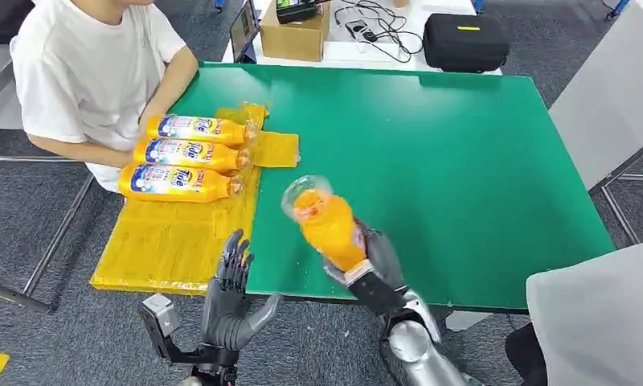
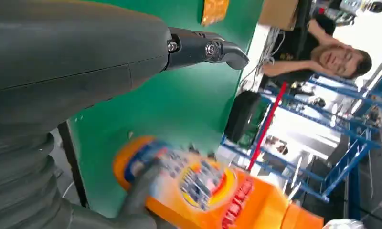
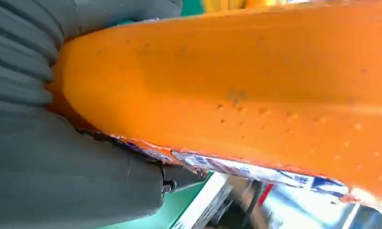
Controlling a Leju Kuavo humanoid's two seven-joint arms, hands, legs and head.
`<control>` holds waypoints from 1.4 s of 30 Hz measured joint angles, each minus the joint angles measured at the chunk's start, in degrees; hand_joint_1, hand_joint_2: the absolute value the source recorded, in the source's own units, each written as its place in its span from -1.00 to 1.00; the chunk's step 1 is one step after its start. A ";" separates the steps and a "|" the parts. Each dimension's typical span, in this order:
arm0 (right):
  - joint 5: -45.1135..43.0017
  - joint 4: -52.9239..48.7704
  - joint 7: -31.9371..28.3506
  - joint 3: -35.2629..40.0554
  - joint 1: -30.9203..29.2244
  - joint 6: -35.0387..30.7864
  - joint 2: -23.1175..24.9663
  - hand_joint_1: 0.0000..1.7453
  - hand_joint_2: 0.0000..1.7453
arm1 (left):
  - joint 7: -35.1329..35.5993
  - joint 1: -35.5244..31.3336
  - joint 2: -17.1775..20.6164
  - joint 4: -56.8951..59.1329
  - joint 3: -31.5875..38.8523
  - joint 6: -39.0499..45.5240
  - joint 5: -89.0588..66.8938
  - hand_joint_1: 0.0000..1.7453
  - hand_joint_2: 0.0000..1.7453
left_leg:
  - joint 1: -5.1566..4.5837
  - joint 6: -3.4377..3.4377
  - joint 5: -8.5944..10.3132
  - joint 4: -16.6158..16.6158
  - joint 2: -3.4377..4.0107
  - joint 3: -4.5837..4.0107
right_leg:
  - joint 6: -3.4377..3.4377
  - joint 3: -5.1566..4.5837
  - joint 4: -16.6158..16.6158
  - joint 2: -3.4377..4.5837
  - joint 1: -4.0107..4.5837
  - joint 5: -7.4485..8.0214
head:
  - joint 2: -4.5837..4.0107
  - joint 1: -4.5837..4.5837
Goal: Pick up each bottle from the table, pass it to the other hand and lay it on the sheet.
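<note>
Orange plastic bottle [image 1: 328,223] with a blue-and-white label sits in the robot's right hand [image 1: 374,261], lifted off the green table top [image 1: 447,161]. That hand's grey fingers are wrapped round the lower body of the bottle, and the bottle's long axis tilts up and away from the hand, leaning over toward the left arm's side with its far end blurred. The close view from the right wrist shows the orange flank pressed into the palm, a strip of label along its edge.

Beside it, a little toward the robot's own left, the left hand [image 1: 231,301] stands upright with fingers spread and thumb out, holding nothing, palm turned roughly toward the bottle. The two hands are near but apart, and from the left wrist's view the bottle lies just across from that hand's thumb [image 2: 206,50]. I'd judge the hand-over is the step at hand: the free upper length of the bottle points toward the left hand, which is the nearer one to the yellow plastic sheet [image 1: 174,233].

Three more orange bottles [image 1: 186,154] already lie side by side on that sheet, beyond the left hand, in front of a seated person in a white shirt [image 1: 85,72]. Their labels seem to read "Tide", though the smaller print is unreadable.
</note>
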 measured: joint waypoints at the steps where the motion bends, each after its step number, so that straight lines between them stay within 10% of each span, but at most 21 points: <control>1: 0.14 0.04 -0.02 1.35 0.10 0.62 0.04 1.00 1.00 | 0.25 -0.21 0.00 0.04 0.00 -0.16 0.12 -1.00 1.00 | 0.00 0.00 0.00 0.00 -0.01 -0.01 | 0.00 0.00 0.00 0.00 0.00 0.00 | 0.00 0.02; 42: -7.47 7.78 3.58 10.63 -4.34 10.48 0.39 1.00 1.00 | 2.23 -4.29 -0.04 4.78 -2.38 -0.31 -8.39 -1.00 1.00 | -0.01 0.01 0.00 0.00 -0.04 0.00 | 0.01 0.01 0.00 -0.01 0.00 -0.01 | 0.00 0.00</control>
